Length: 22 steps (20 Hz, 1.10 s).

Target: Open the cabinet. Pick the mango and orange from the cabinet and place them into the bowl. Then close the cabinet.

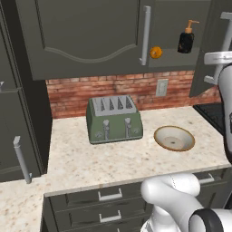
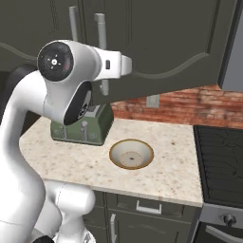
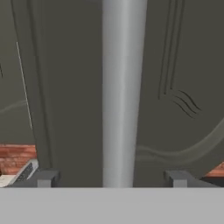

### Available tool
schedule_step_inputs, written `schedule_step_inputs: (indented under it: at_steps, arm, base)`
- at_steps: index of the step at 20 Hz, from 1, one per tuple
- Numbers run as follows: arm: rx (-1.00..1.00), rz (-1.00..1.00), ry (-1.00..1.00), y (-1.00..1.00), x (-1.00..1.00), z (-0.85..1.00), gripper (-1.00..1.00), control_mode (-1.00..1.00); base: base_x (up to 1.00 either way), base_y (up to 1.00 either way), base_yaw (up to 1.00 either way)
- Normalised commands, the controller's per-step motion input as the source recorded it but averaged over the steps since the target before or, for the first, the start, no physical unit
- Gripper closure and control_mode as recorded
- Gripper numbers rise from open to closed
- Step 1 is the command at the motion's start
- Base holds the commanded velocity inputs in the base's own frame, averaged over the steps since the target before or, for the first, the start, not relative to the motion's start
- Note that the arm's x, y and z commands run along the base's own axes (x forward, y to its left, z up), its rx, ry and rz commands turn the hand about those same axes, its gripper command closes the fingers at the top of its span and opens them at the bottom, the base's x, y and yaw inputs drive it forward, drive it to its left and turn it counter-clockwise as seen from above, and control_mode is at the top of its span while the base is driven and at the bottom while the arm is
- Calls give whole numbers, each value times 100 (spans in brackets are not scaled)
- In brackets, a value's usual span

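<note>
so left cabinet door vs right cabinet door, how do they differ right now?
The left door sits flush and closed; the right door is swung open, exposing the shelf with the orange and a soap bottle. The left door's handle hangs free, while the right door's handle stands between the open gripper tips. Both are dark grey with arched panels and silver bar handles.

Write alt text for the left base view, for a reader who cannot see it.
A dark grey wall cabinet hangs with its right door swung open, showing an orange and a black soap dispenser on its shelf. Below, on a speckled counter against a brick wall, stand a green toaster and, to its right, an empty tan-rimmed bowl.
</note>
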Motion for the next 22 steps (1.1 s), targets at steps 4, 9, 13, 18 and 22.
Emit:
schedule_step_inputs:
  at_steps: [4, 9, 13, 18, 22]
  arm:
    - [0, -2, 3, 10, -61, 0, -100, -100]
    - [0, -7, 11, 30, -34, 0, -100, -100]
    - [0, -12, 11, 43, -9, 0, -100, -100]
    - [0, -18, 9, 37, 0, 0, -100, -100]
    - [0, -21, 3, 37, 0, 0, -100, -100]
  base:
    - [0, 0, 0]
    - [0, 0, 0]
    - [0, 0, 0]
    - [0, 0, 0]
    - [0, 0, 0]
